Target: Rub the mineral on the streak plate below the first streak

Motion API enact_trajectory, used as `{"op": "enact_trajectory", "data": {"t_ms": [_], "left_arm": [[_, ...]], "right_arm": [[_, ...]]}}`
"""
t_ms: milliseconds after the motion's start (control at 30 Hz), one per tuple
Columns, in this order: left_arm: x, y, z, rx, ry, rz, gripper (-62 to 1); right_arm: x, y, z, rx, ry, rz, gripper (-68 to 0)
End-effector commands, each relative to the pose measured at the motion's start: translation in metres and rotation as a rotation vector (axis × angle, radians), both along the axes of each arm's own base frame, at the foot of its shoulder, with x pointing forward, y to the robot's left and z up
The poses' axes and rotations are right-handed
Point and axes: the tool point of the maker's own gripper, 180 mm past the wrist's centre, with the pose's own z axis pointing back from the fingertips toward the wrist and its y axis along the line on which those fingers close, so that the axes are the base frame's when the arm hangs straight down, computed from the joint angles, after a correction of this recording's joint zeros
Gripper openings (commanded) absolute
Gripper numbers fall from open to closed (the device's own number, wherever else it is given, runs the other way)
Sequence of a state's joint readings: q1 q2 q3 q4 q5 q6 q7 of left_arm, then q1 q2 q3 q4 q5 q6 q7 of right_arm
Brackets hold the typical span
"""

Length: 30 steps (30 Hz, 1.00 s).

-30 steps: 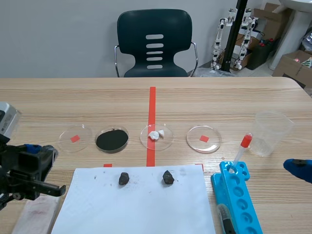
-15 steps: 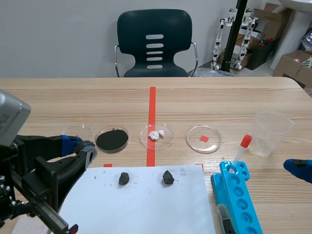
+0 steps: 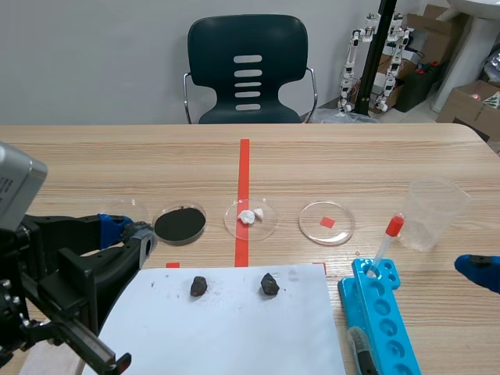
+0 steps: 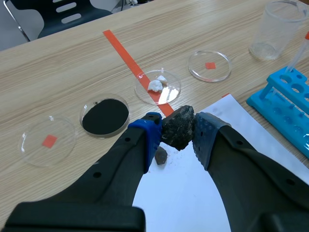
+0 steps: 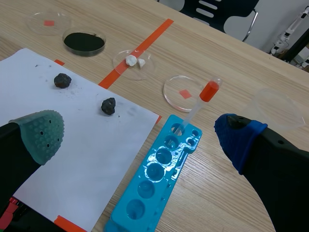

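Note:
In the left wrist view my left gripper (image 4: 176,130) is shut on a dark, rough mineral (image 4: 177,126), held above the left side of a white sheet (image 4: 193,193). A smaller dark rock (image 4: 161,155) lies on the sheet just under it. In the scene view the left gripper (image 3: 129,230) hangs over the sheet's (image 3: 226,328) left edge, and two dark rocks (image 3: 198,286) (image 3: 269,283) rest near the sheet's far edge among faint grey smudges. My right gripper (image 5: 137,135) is open and holds nothing, raised above the table's right edge (image 3: 476,269).
Beyond the sheet stands a row of petri dishes: one with a red square (image 3: 119,221), one black-filled (image 3: 180,224), one with white bits (image 3: 251,217), another with a red square (image 3: 326,222). A blue tube rack (image 3: 380,312) with a red-capped tube (image 3: 388,238) and a plastic cup (image 3: 436,212) stand right.
The left arm rose and swung right toward the sheet's left edge over the last second, then nearly stopped. The right arm and the rocks have not moved.

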<state>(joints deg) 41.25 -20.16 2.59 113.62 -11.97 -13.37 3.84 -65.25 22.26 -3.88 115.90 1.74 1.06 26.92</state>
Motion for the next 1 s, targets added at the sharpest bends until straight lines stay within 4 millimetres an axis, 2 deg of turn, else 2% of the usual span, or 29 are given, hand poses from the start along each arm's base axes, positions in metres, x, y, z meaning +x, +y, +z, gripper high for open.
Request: {"op": "enact_trajectory", "data": {"t_ms": [0,967], "left_arm": [[0.0026,-0.0008,0.0081,-0.011,-0.031,0.001,-52.4],[0.0025,-0.0007,0.0072,0.006,-0.035,-0.003,-52.4]], "right_arm": [[0.0061,0.0027,0.0119,0.016,-0.043,0.005,0.4],[0.0061,0.0027,0.0119,0.016,-0.043,0.005,0.4]]}}
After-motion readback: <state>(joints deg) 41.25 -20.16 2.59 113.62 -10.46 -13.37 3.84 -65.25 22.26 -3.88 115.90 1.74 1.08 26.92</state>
